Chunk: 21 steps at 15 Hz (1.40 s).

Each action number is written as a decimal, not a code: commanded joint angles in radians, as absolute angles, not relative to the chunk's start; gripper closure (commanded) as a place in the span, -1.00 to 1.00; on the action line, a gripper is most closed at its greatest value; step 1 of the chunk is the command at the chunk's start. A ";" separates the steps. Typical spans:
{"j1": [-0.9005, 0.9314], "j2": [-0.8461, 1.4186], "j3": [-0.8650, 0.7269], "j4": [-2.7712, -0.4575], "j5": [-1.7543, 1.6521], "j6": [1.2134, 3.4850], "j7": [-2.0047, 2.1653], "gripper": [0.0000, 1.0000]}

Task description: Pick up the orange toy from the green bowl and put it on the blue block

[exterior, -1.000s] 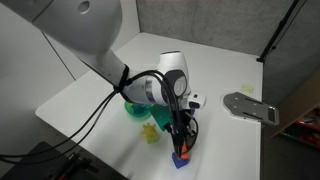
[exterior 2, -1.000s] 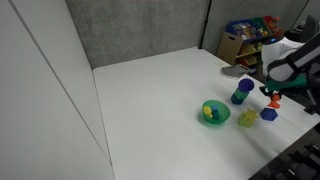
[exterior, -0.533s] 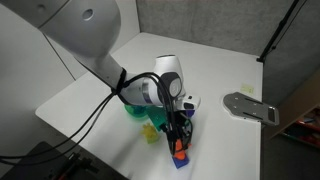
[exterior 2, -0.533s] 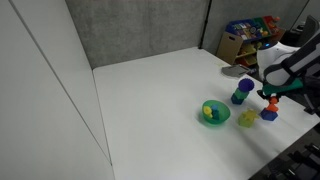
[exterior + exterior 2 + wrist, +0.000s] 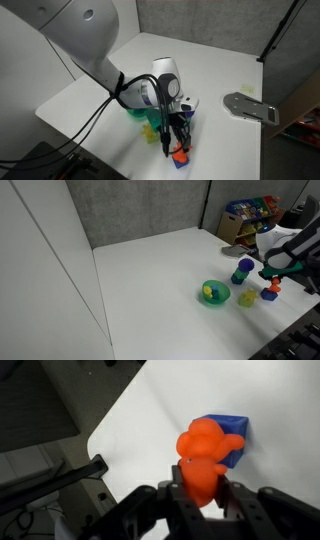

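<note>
The black two-fingered gripper [image 5: 205, 508] has its jaws closed on the small lumpy orange toy [image 5: 205, 460]. In the wrist view the toy hangs directly over the small plain blue block [image 5: 228, 430], close to an edge of the white tabletop [image 5: 150, 420]; whether toy and block touch cannot be told. In an exterior view the shallow round teal green bowl [image 5: 223, 296] sits further in from that edge with a yellow toy [image 5: 208, 289] inside, apart from the gripper, and another yellow toy [image 5: 247, 298] lies between bowl and block.
</note>
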<state>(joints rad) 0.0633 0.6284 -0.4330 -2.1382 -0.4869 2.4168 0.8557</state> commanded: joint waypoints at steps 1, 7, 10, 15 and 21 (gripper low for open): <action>0.073 0.624 -0.454 -2.158 -0.525 2.440 0.904 0.70; 0.073 0.645 -0.466 -2.159 -0.558 2.486 0.948 0.78; 0.076 0.657 -0.474 -2.160 -0.565 2.519 0.958 0.78; 0.077 0.669 -0.478 -2.163 -0.556 2.545 0.949 0.78; 0.080 0.655 -0.476 -2.182 -0.556 2.550 0.942 -0.28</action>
<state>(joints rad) 0.0647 0.6664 -0.4609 -2.1534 -0.5407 2.5232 0.9315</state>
